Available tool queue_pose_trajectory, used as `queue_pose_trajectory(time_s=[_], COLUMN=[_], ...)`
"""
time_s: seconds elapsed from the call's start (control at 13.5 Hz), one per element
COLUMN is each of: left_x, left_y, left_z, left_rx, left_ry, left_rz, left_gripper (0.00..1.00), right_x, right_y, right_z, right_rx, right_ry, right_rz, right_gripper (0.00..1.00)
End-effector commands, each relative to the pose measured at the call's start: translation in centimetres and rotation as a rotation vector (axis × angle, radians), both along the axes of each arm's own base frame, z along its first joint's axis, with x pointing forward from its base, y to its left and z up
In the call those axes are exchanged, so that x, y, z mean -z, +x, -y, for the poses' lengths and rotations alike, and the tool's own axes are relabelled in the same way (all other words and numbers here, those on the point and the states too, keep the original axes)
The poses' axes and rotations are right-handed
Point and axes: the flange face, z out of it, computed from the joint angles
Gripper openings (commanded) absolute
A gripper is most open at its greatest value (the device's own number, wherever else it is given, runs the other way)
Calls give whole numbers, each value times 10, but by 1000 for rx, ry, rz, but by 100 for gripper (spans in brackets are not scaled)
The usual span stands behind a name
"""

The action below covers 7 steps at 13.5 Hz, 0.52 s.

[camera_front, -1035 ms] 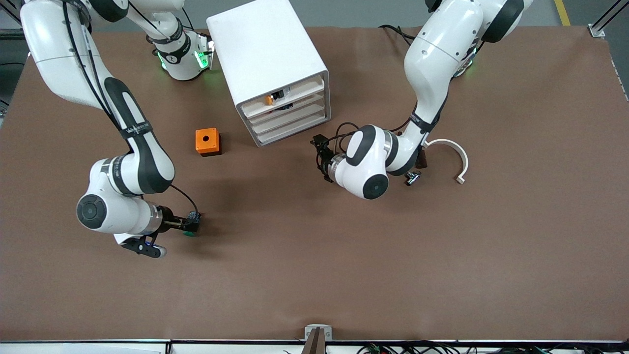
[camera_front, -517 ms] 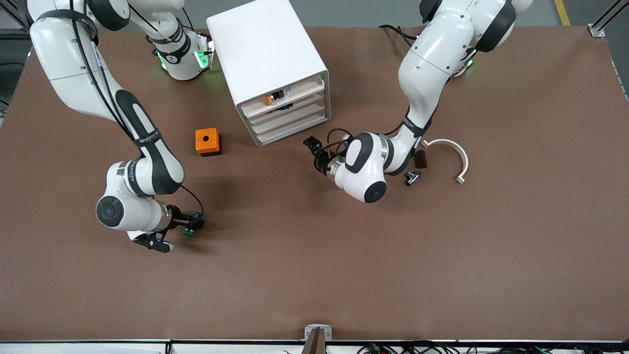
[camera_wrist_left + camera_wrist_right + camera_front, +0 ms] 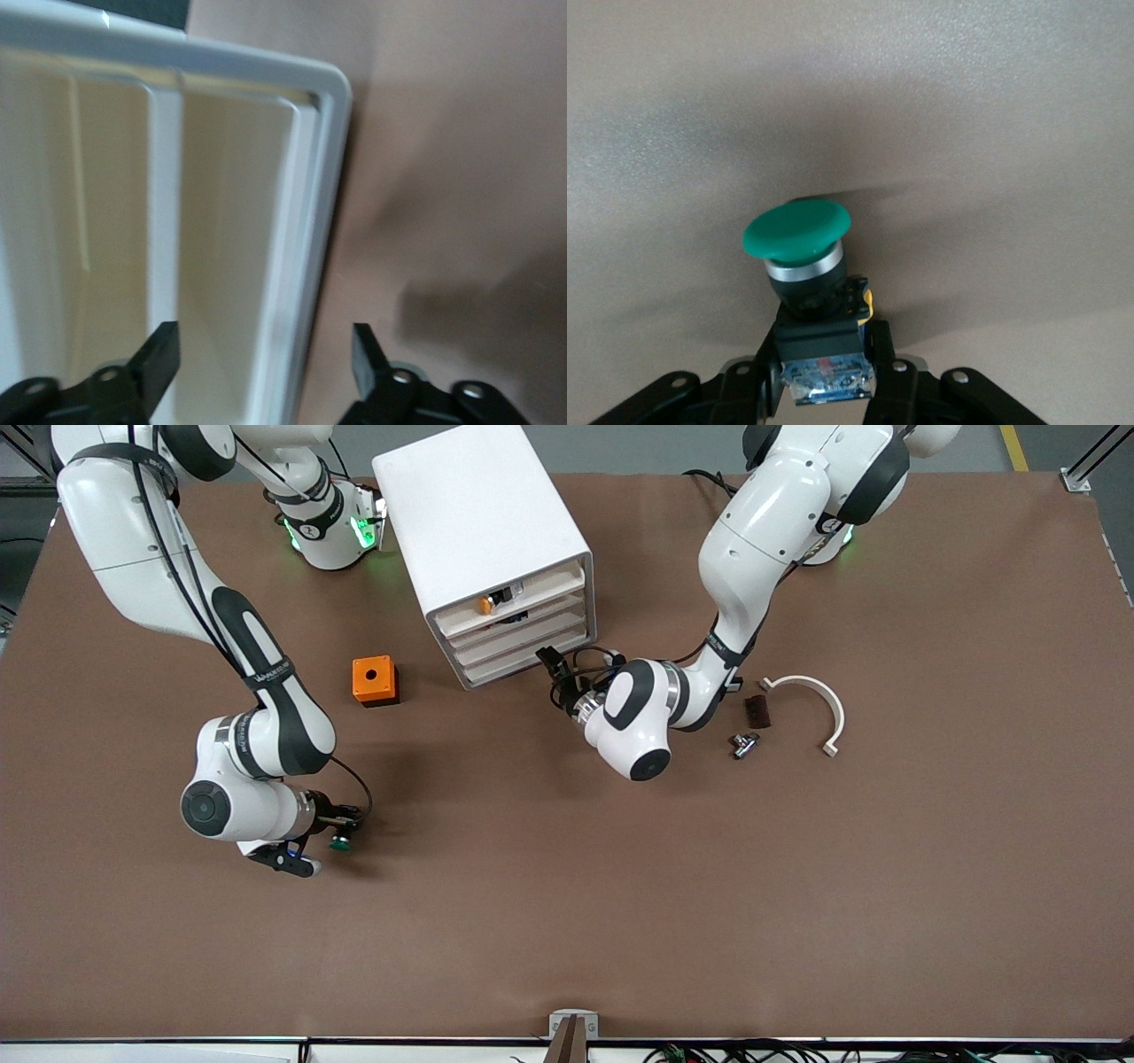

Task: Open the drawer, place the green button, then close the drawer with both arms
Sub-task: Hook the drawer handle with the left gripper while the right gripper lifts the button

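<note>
Since a second ago my left arm has swung in from the open desk toward the cabinet [image 3: 496, 549], so my left pincer [image 3: 556, 675] now sits at the corner of its lower drawers, and my right arm has come down to the button [image 3: 338, 841] and only just closed on it. My right pincer [image 3: 341, 828] is clamped on the button's black-and-blue body, low over the desk at about seven o'clock from the orange box [image 3: 374, 680] and well apart from the cabinet. I judge the button light and rigid, with a smooth domed cap that would slip; the squared body is the place to hold, and that is where my fingers [image 3: 879, 372] sit. The drawer [image 3: 523, 625] I judge light plastic that slides easily, best taken by its front lip; it looks shut for now. The right wrist view shows the grip on the body and the green cap [image 3: 797, 232] pointing away from me, which the front view gives only as a green speck. The left wrist view shows my left pincer [image 3: 266, 359] spread wide, straddling a white drawer rim [image 3: 306, 266]; which tier, I cannot tell there. Only the front view shows both arms and an orange-capped button [image 3: 485, 605] in the top tier.
</note>
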Motion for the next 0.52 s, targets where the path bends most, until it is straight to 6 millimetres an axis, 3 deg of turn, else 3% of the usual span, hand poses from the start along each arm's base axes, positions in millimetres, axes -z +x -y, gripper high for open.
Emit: queue_pose_trajectory(time_s=[0.0, 0.15, 0.3, 0.44], left_x=[-11, -16, -11, -4], left_y=[-5, -28, -28, -37], left_z=[-4, 13, 13, 19], left_rx=[76, 155, 159, 170], left_ry=[-103, -204, -230, -228], left_rz=[-40, -44, -32, -26], left_gripper=[80, 76, 70, 55], right_x=[-19, -34, -42, -51], right_y=[3, 8, 11, 14], right_z=[-4, -2, 0, 17], right_rx=[-11, -48, -127, -157], right_ry=[-4, -9, 10, 25], right_rz=[-21, -71, -64, -41], right_gripper=[0, 0, 1, 0])
